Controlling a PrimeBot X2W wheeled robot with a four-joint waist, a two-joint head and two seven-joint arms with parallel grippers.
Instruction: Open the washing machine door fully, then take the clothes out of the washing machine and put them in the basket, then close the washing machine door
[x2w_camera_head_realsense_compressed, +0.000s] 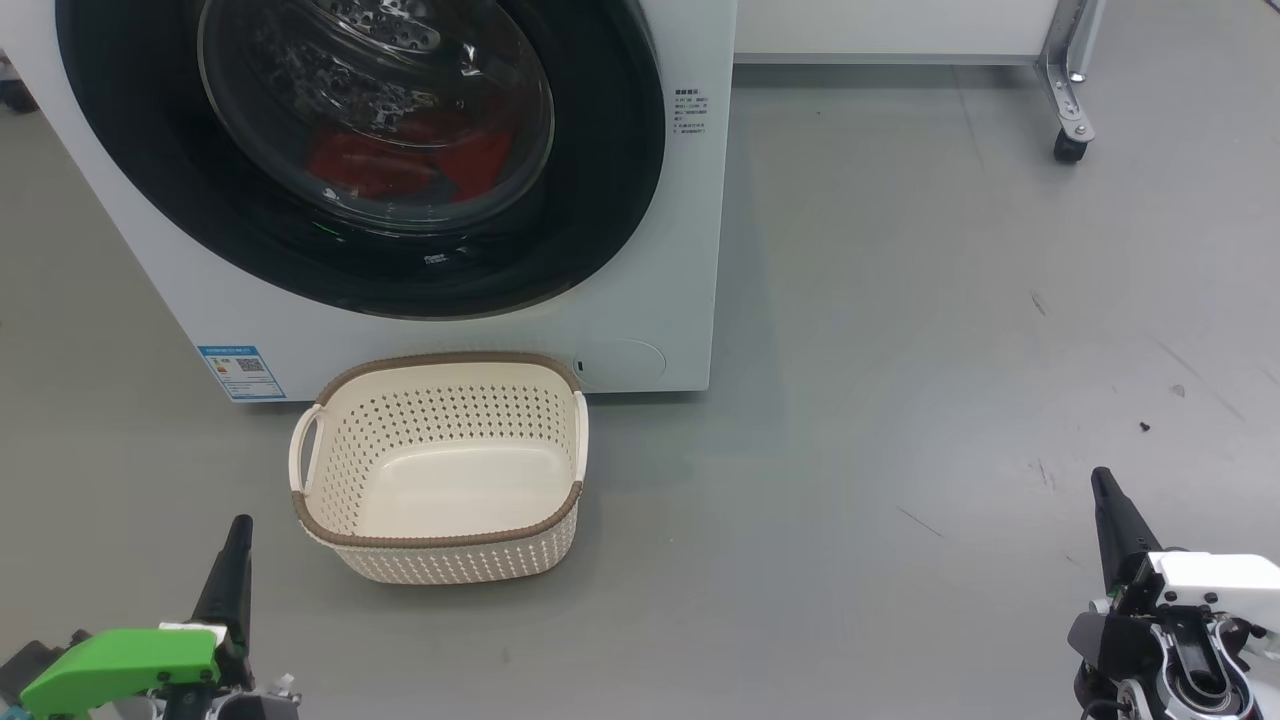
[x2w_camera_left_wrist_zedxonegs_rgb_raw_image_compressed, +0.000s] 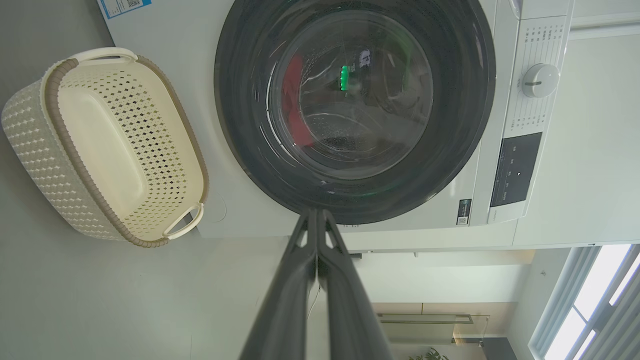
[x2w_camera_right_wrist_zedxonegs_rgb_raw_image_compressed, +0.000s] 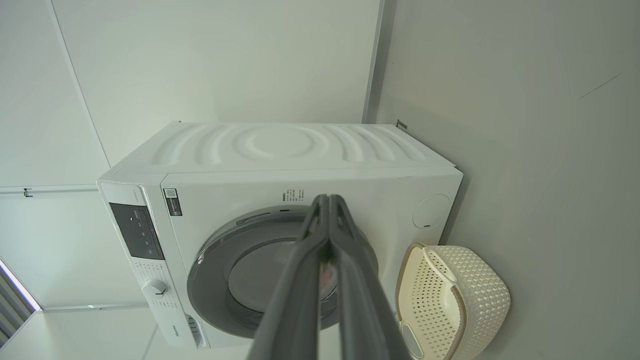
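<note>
First step of the task, not yet begun. In the upper left of the head view, the washing machine door (x2w_camera_head_realsense_compressed: 600, 200), shut flush against the white front of the washing machine (x2w_camera_head_realsense_compressed: 690, 250). Behind the glass, low in the drum, the clothes (x2w_camera_head_realsense_compressed: 400, 165): a red heap, details blurred by reflections. Lower centre, on the grey floor just in front of the machine, the basket (x2w_camera_head_realsense_compressed: 430, 541), with nothing in it.

Rising from the bottom centre of the left wrist view, the left gripper (x2w_camera_left_wrist_zedxonegs_rgb_raw_image_compressed: 316, 215), long dark fingers pressed together to a single tip, pinching nothing. Same in the right wrist view for the right gripper (x2w_camera_right_wrist_zedxonegs_rgb_raw_image_compressed: 329, 201): pressed tight, holding nothing. Both well apart from the door.

Next, by judgement: reach for the door's edge, spread the fingers, hook behind the rim and swing it wide. Cannot tell from here which side carries the catch.

Door rim wide, glossy black, probably slick to grip. Centre a bulging clear bowl, with dimpled steel beyond. Casing smooth and white, its side panel pressed in concentric ripples. Basket of cream plastic, a rounded rectangle pierced with small holes, with a brown woven-look rim and two loop handles. Fabric soft, likely to drape and trail.
</note>
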